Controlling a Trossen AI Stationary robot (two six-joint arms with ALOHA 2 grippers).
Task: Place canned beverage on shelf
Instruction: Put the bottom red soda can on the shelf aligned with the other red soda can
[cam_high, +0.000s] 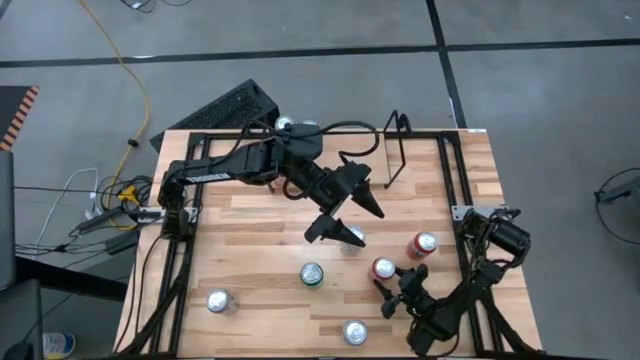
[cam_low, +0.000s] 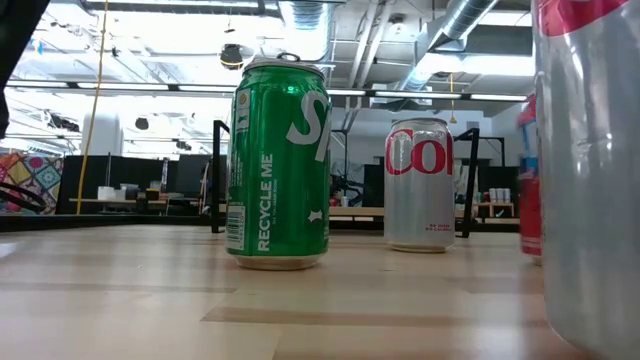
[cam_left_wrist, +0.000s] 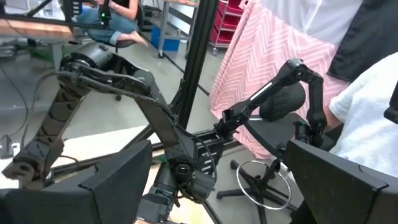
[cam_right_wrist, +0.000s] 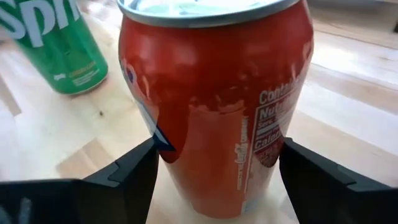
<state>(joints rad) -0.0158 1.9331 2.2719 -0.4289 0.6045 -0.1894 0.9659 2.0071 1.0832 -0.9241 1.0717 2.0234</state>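
A: Wood surface, black frame around it, grey floor beyond. Count?

B: Six cans on the open surface, all upright: one green (cam_high: 312, 274), two red, three silver-looking from above. One shelf (cam_high: 394, 150), far edge, right of centre, cans on its left end, partly behind the left arm.

A: Which can is in play?

B: Red can (cam_high: 384, 269), right of centre, nearer side. Right hand (cam_high: 392, 297) sits just on its near side, fingers (cam_right_wrist: 134, 177) closed on it, one each side of the can in the right wrist view. Touching the can on both sides, so held.

A: Axis?

B: Vertical, so fingers close across the body. Can lies straight ahead of that hand, toward the far edge. Shelf is farther the same way, well apart.

A: Left arm?

B: Left hand (cam_high: 345, 212) hangs over mid-surface, wide, holding nothing. It's nearer the shelf; right is nearer the red can. A silver can (cam_high: 353, 238) sits just below it.

A: Step?

B: Looks like it's grasped. Lift, carry far.
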